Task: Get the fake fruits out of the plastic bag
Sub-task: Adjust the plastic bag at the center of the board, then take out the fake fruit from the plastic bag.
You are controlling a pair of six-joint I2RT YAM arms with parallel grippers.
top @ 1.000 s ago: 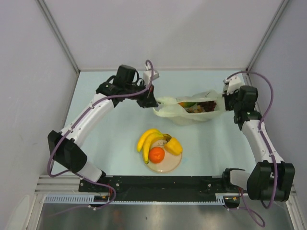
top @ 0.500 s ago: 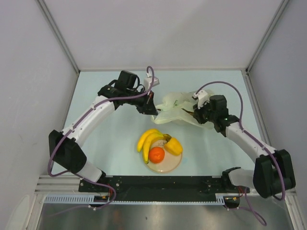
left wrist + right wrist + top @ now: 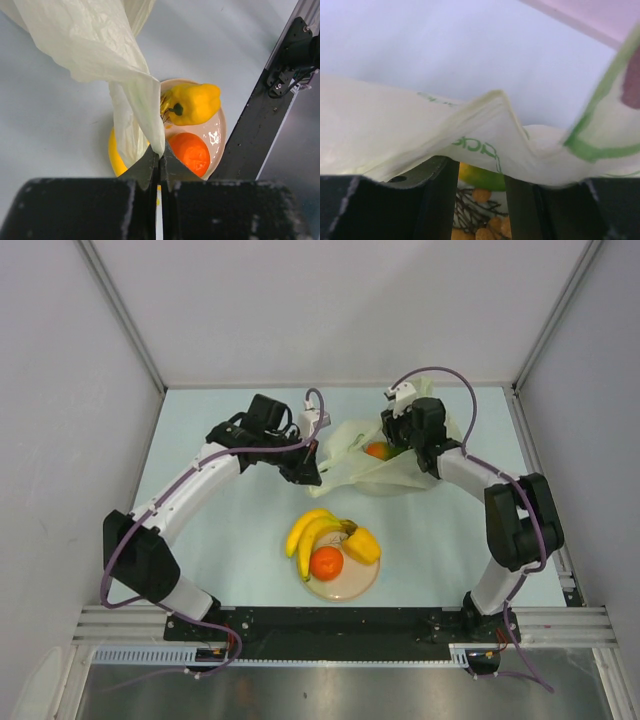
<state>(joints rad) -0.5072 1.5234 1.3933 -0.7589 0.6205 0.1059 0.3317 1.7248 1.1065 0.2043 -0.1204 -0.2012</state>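
From above, the plastic bag [image 3: 385, 472] lies crumpled on the table [image 3: 230, 540] toward the far side, just beyond the plate [image 3: 345, 588], and both arms are at it. The left gripper [image 3: 318, 470] is on the bag's left corner, the right gripper [image 3: 397, 443] at its far edge, where the mouth gapes and a mango [image 3: 376, 450] shows inside. On the plate sit the banana bunch [image 3: 308, 530], the orange [image 3: 326, 562] and the yellow fruit [image 3: 362, 545], all pressed close together and out of the bag. On the left wrist camera, the left gripper [image 3: 159, 159] has its jaws pressed tight together with a thin fold of the plastic bag [image 3: 100, 45] pinched between the tips, the film rising away in a pale sheet. Below it lies the plate [image 3: 220, 131], carrying the yellow fruit [image 3: 192, 103] and the orange [image 3: 190, 152], with a sliver of the banana bunch [image 3: 114, 155] peeking past the film. On the right wrist camera, the right gripper [image 3: 481, 172] has its fingers [image 3: 440, 200] standing partly apart, with nothing clamped between them that I can see. A creased edge of the plastic bag [image 3: 395, 140] drapes across and hides the tips, so whether they touch the film I cannot tell. Through the gap, the mango [image 3: 480, 176] and the brown cluster [image 3: 480, 222] sit inside the bag.
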